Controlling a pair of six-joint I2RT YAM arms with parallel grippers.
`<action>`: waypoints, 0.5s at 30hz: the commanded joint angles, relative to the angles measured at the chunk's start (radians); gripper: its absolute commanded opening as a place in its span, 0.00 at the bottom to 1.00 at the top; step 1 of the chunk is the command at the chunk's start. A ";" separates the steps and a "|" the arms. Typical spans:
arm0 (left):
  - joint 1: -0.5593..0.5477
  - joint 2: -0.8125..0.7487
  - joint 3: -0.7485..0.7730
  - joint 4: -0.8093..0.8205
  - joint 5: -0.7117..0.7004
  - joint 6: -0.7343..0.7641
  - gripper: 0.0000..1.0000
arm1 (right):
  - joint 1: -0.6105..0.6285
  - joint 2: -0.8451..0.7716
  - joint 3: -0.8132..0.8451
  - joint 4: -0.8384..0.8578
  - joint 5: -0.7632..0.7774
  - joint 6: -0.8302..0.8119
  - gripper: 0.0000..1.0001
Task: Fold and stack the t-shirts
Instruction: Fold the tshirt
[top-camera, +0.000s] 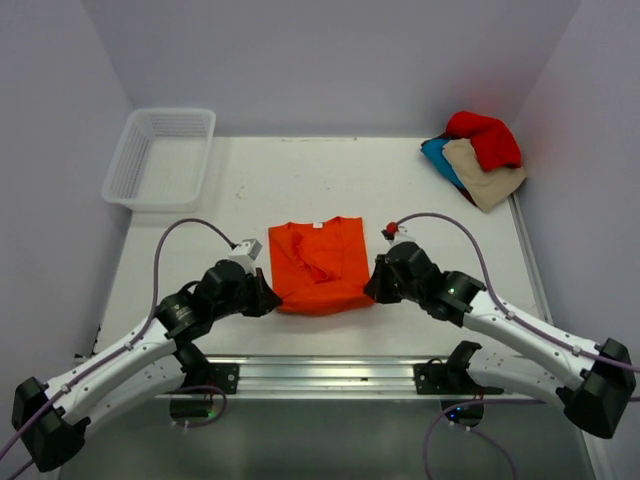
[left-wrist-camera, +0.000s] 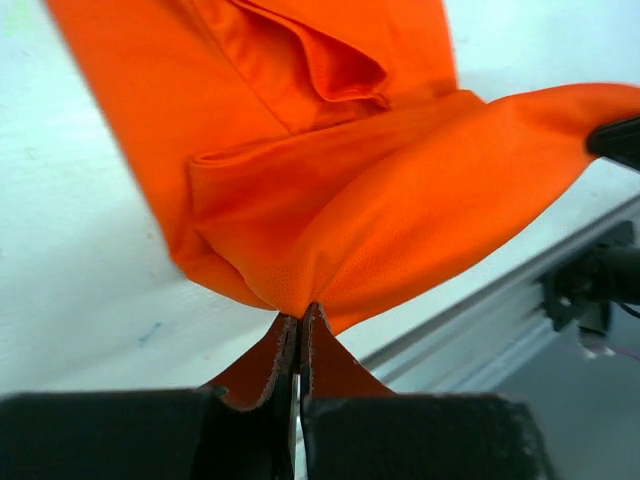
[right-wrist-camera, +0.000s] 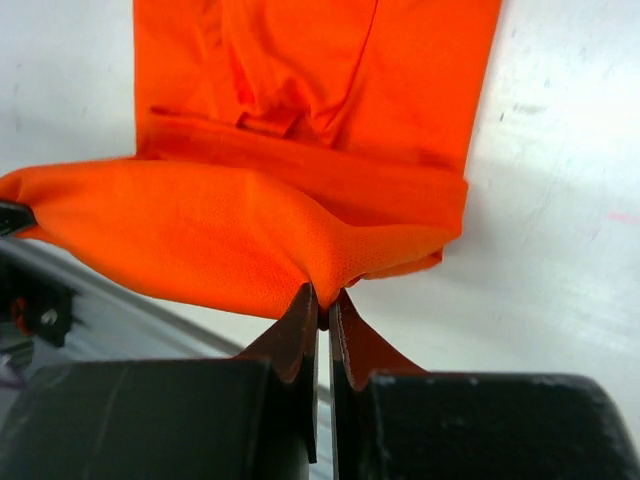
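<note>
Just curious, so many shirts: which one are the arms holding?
The orange t-shirt, mid-table; left fingers and right fingers pinch its near corners. The red t-shirt, beige t-shirt and teal t-shirt lie piled far right.

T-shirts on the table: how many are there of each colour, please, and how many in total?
orange t-shirt: 1
red t-shirt: 1
beige t-shirt: 1
teal-blue t-shirt: 1
Total: 4
</note>
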 joint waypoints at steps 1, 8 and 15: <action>-0.001 0.071 0.069 0.074 -0.183 0.084 0.00 | 0.000 0.108 0.116 0.126 0.167 -0.123 0.00; 0.007 0.195 0.160 0.183 -0.373 0.160 0.00 | -0.038 0.306 0.280 0.232 0.192 -0.206 0.00; 0.116 0.364 0.189 0.340 -0.369 0.247 0.00 | -0.154 0.494 0.394 0.312 0.145 -0.246 0.00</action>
